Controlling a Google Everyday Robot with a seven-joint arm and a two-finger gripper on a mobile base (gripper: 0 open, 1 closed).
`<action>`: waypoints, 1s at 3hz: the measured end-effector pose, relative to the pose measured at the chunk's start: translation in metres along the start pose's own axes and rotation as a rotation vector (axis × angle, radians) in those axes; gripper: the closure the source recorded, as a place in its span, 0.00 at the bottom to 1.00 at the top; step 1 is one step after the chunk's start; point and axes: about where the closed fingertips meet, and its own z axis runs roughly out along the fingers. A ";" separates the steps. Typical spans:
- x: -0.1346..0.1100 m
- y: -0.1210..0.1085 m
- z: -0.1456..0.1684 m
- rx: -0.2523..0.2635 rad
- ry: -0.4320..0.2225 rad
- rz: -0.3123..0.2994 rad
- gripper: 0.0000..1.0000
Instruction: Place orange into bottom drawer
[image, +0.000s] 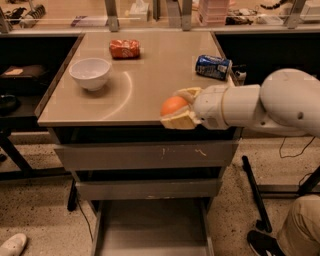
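Observation:
My gripper (176, 107) is shut on the orange (173, 105), a small round fruit held between the two pale fingers. It hangs at the front edge of the table (150, 65), right of centre, above the drawer fronts. The bottom drawer (152, 227) is pulled out at the bottom of the view, a wide shallow grey tray with thin side rails and nothing in it. It lies well below the gripper and a little to the left.
A white bowl (90, 73) stands at the table's left. A red-orange snack bag (124, 48) lies at the back. A blue can (213, 67) lies on its side at the right. Two shut drawer fronts (145, 156) sit above the open drawer. A person's leg and shoe (280, 235) are at the lower right.

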 end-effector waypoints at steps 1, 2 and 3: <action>0.016 0.042 -0.029 0.012 0.003 -0.010 1.00; 0.029 0.094 -0.051 0.021 0.007 -0.015 1.00; 0.047 0.091 -0.076 0.079 0.023 0.012 1.00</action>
